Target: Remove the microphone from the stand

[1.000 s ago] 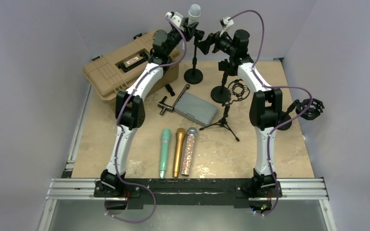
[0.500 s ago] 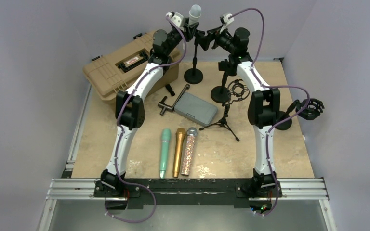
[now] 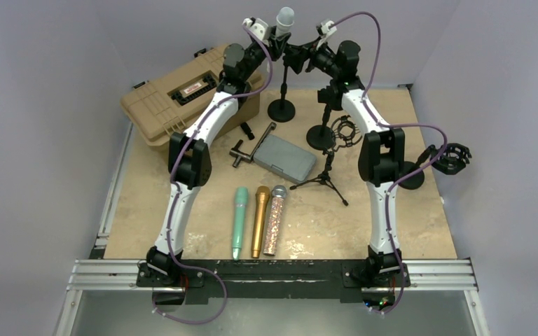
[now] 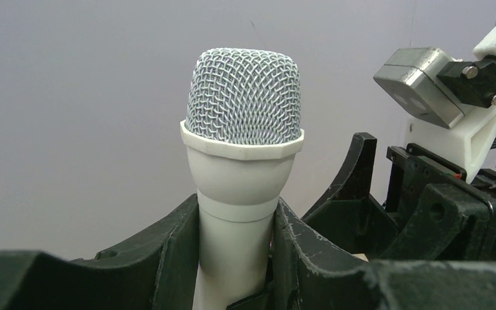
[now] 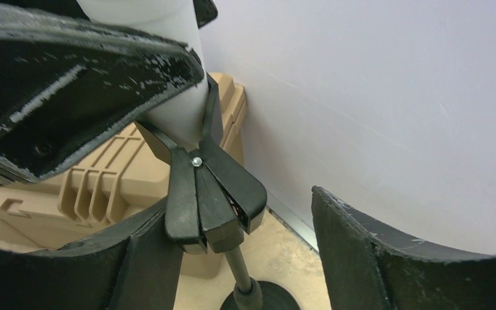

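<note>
With the left fingers (image 4: 165, 253) clamped on the microphone (image 4: 242, 155), seated in the clip (image 5: 205, 205) atop the stand (image 3: 284, 84), and the right fingers (image 5: 374, 253) apart astride that clip, an unbraced pull may tip the stand.

Metal-mesh, matt white plastic microphone (image 4: 242, 169)

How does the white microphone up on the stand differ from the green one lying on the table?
The white microphone sits upright in a clip on the stand, while the green microphone lies flat on the table. The left gripper is clamped around the white one; nothing touches the green one. The white one has a silver mesh head; the green one looks green all over. Both are handheld microphones.
</note>
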Tool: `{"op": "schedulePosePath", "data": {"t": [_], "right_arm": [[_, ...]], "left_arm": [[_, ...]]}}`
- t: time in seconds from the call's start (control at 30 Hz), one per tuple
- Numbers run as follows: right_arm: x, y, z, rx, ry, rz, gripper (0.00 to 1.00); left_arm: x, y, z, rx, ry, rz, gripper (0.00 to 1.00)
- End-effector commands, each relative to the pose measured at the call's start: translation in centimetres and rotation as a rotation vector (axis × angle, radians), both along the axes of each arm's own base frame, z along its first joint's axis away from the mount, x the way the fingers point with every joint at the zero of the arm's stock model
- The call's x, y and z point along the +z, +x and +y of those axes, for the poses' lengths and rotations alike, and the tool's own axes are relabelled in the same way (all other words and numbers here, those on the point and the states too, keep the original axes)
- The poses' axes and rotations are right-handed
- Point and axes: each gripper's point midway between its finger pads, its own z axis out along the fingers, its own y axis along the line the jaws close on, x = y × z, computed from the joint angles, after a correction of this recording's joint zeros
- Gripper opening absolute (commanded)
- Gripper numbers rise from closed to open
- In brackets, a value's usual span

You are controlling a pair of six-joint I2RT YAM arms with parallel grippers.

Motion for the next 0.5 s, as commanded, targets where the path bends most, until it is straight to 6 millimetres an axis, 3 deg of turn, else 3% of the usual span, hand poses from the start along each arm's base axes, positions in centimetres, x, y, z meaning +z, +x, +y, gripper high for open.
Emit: {"op": "schedulePosePath", "data": {"t": [0.0, 0.17, 0.2, 0.3, 0.47], "right_arm": [[4.1, -0.4, 0.4, 0.010, 0.019, -0.113, 0.63], [4.2, -0.3, 0.9, 0.020, 0.023, -0.115, 0.48], [4.2, -0.3, 0.9, 0.020, 0.022, -0.113, 0.40], [3.4, 0.3, 0.9, 0.007, 0.012, -0.090, 0.00], [2.2, 0.7, 0.1, -0.052, -0.014, -0.079, 0.00]], "left_arm": [[4.2, -2.8, -0.9, -0.059, -0.021, -0.062, 0.00], [4.1, -2.9, -1.0, -0.064, -0.020, -0.059, 0.00], [4.0, -2.9, -1.0, -0.064, -0.020, -0.058, 0.00], [4.3, -3.0, -1.0, -0.066, -0.026, -0.058, 0.00], [5.6, -3.2, -0.4, -0.048, -0.048, -0.048, 0.00]]}}
